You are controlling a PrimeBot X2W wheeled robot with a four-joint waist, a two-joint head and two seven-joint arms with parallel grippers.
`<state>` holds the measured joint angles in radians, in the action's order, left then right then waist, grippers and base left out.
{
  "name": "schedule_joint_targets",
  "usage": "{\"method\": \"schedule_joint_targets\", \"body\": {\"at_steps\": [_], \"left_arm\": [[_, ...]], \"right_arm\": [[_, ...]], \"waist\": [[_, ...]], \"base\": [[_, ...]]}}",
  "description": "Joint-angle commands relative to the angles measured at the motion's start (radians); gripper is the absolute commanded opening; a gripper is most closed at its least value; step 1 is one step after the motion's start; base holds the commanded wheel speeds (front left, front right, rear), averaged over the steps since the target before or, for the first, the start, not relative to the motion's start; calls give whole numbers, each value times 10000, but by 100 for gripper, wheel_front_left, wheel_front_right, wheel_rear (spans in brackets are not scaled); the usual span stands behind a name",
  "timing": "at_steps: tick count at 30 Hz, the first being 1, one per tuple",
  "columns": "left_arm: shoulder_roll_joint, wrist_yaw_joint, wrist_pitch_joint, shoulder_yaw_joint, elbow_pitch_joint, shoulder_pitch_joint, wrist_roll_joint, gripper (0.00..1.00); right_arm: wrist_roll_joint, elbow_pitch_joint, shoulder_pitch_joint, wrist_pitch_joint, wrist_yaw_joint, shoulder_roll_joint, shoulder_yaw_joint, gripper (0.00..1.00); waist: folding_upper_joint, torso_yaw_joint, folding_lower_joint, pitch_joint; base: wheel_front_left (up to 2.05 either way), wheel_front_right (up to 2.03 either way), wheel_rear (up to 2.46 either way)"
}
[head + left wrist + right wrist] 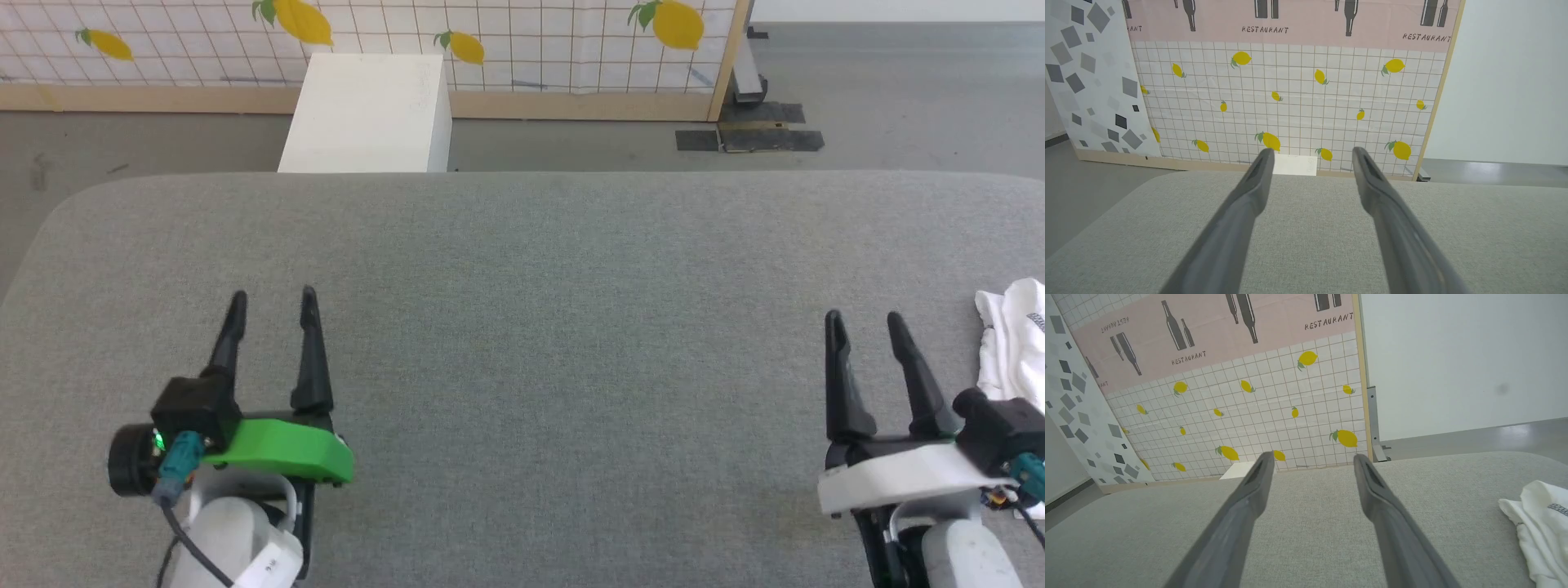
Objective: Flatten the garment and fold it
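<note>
Hovering over the grey cloth table, the left gripper and right gripper are holding fingers spread, empty; both should draw back and close, leaving the crumpled white thin-fabric T-shirt at the right edge.

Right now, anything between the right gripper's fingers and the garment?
Nothing but bare grey table surface lies between the right gripper and the crumpled garment to its right; the head and right wrist views both show it.

Bright, even light across the grey table, barely a shadow on it. Head view crisp. In the wrist views the fingers nearest the lens go soft, the table's far edge bows, and the floor beyond it carries a pale sheen.
</note>
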<state>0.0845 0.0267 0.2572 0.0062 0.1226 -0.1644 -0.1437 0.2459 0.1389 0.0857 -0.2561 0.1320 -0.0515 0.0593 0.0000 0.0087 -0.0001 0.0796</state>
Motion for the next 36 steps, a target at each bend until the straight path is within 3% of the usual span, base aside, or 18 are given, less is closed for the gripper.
{"method": "schedule_joint_targets", "body": {"at_steps": [1,18,19,36], "left_arm": [[-79,-1,45,-39,194,125,-14,100],[-262,-194,45,-120,1584,253,-613,100],[-224,-115,-2,-153,1591,192,-613,0],[-235,-127,-244,-161,1330,325,-425,0]], "right_arm": [[-34,56,-157,-54,-13,11,-56,100],[-164,370,-346,-56,-13,12,-684,100],[-138,351,-296,-2,0,4,-663,0],[-353,191,-347,241,1,5,-636,0]], "waist": [[0,-7,1,-34],[0,0,1,-230],[0,-2,1,-229],[0,-10,1,-291]], "base": [[0,0,0],[0,0,0],[0,0,0],[0,0,0]]}}
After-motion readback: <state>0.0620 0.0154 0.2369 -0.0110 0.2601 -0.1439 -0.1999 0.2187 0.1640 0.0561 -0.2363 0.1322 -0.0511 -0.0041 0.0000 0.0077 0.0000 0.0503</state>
